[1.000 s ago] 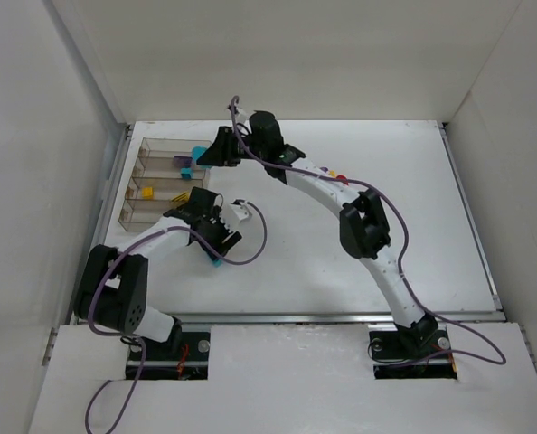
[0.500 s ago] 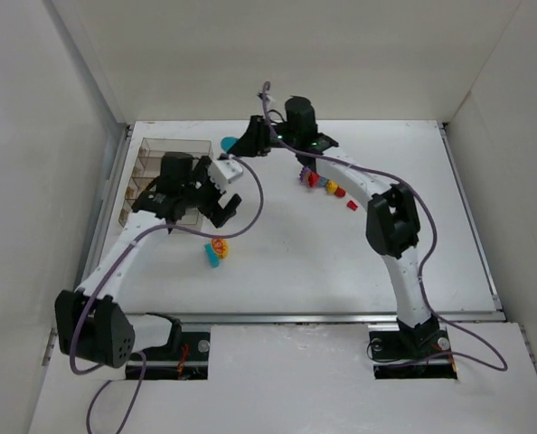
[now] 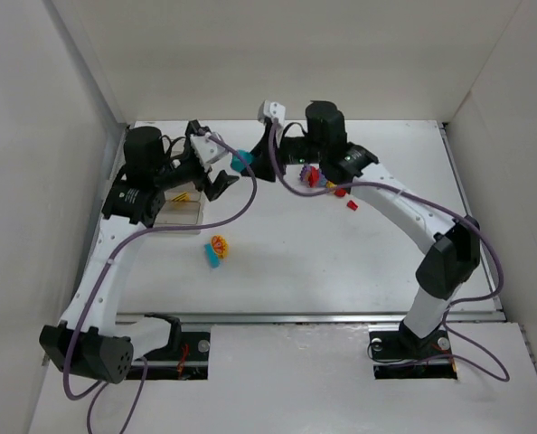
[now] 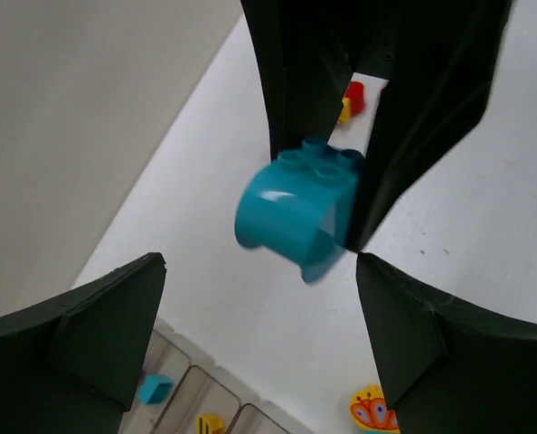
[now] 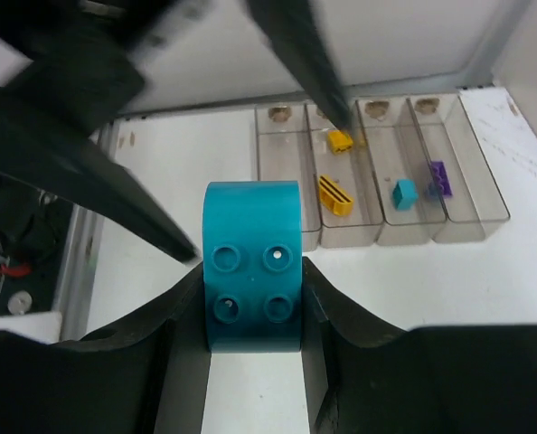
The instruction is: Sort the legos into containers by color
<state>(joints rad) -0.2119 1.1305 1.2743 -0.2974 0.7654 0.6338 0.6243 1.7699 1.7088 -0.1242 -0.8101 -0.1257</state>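
My right gripper point(image 3: 243, 163) point(image 5: 252, 280) is shut on a teal arched lego point(image 5: 252, 267) point(image 4: 296, 212), held in the air just right of the containers. My left gripper point(image 3: 216, 172) point(image 4: 259, 344) is open and empty, pointing at that brick from close by. The containers, a smoky four-compartment tray point(image 5: 368, 237) point(image 3: 180, 215), hold yellow bricks point(image 5: 335, 194), a cyan brick point(image 5: 404, 193) and a purple brick point(image 5: 438, 178). On the table lie a yellow-and-cyan cluster point(image 3: 217, 249), a purple-red cluster point(image 3: 312, 174) and loose red bricks point(image 3: 351, 206).
White walls enclose the table on the left, back and right. The raised left arm point(image 3: 142, 190) covers most of the tray in the top view. Purple cables loop off both arms.
My left gripper opened, left the yellow-and-cyan cluster on the table and rose back-left to face the right gripper. The right gripper carried the teal brick rightward off the tray.
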